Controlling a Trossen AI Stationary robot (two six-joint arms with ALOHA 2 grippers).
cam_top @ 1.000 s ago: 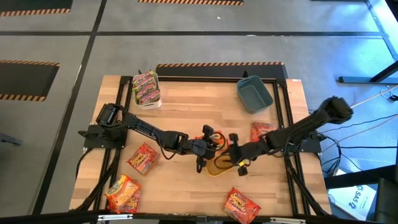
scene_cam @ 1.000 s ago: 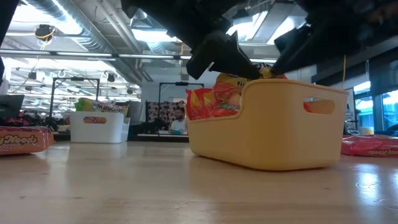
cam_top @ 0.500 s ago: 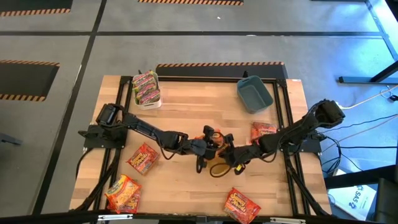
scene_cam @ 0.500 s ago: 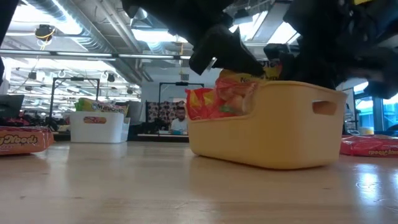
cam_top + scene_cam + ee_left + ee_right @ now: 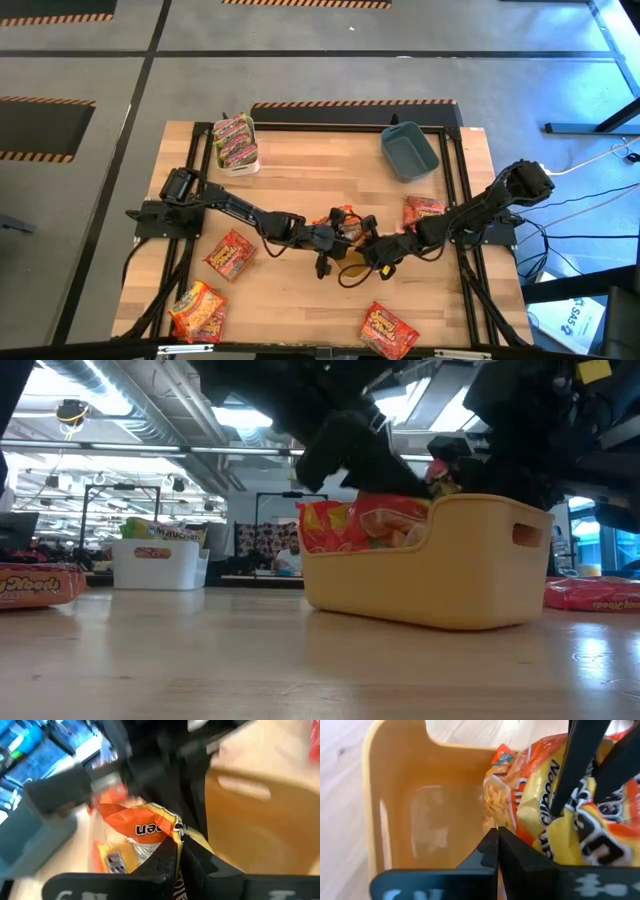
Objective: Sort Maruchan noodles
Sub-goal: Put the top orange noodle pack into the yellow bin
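Observation:
An orange-yellow Maruchan packet [image 5: 345, 220] sits half inside the yellow bin [image 5: 352, 266] at the table's middle; in the low view the packet [image 5: 365, 525] shows above the bin's rim [image 5: 470, 510]. My left gripper [image 5: 333, 236] is shut on it. My right gripper [image 5: 372, 248] is shut and hangs over the bin's inside [image 5: 435, 820], beside the packet [image 5: 540, 810]. Green-pink packets [image 5: 234, 140] lie in the white bin [image 5: 240, 166]. Several red packets [image 5: 230, 255] lie flat on the table. My left gripper pinches the orange-yellow packet by its crinkled edge [image 5: 172, 827] between the two fingers, coming slanting down from the table's left. The packet's lower part rests inside the yellow bin. My right gripper's shut tips stand next to the packet; I cannot tell whether they touch it.
The blue bin [image 5: 408, 150] stands at the far right. Red packets lie at the near left [image 5: 198, 310], near middle [image 5: 388, 330] and right [image 5: 423, 210]. Bare wood lies between the bins on the far side. Black rails [image 5: 330, 128] frame the table.
My right gripper has moved down over the yellow bin. The orange-yellow packet, held by my left gripper, has sunk from standing above the rim to lying lower in the bin. The bin has turned slightly on the table.

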